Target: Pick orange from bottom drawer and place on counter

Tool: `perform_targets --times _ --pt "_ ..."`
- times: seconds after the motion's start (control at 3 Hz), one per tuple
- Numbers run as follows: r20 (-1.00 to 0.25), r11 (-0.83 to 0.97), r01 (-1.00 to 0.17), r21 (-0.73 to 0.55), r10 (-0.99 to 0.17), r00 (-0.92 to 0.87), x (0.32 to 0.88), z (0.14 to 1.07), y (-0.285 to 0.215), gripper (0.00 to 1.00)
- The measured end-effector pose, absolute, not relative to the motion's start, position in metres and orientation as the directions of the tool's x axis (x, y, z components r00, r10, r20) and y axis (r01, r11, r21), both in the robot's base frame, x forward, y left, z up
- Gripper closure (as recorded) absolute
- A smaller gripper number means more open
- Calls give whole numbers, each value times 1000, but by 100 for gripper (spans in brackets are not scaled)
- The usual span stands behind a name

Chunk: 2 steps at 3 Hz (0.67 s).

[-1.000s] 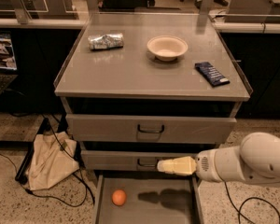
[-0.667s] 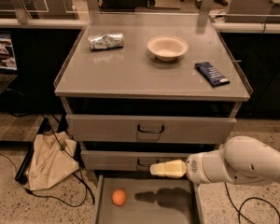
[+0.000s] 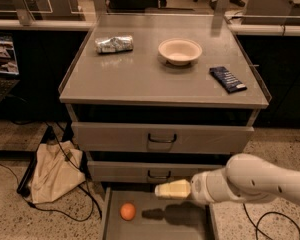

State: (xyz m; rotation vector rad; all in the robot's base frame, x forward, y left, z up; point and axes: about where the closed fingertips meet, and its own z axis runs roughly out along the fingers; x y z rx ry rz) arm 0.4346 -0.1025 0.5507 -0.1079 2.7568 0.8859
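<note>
The gripper (image 3: 160,190) is hovering over the drawer (image 3: 155,232), touching nothing; its opening I cannot tell. The orange (image 3: 128,211) is lying round and smooth, leftward.

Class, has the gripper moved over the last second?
Yes. The gripper has shifted left, toward the orange, its tip now below the middle drawer's handle.

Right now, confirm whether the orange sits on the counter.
No, the orange lies in the bottom drawer, left of the tool hovering over that drawer.
</note>
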Motion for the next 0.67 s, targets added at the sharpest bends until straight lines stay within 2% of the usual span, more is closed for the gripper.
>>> perform_targets --times 0.33,0.67 --pt "-269 803 -99 588 79 -960 430 522 -93 0" --pt "-292 787 -105 608 98 -951 448 485 -66 0"
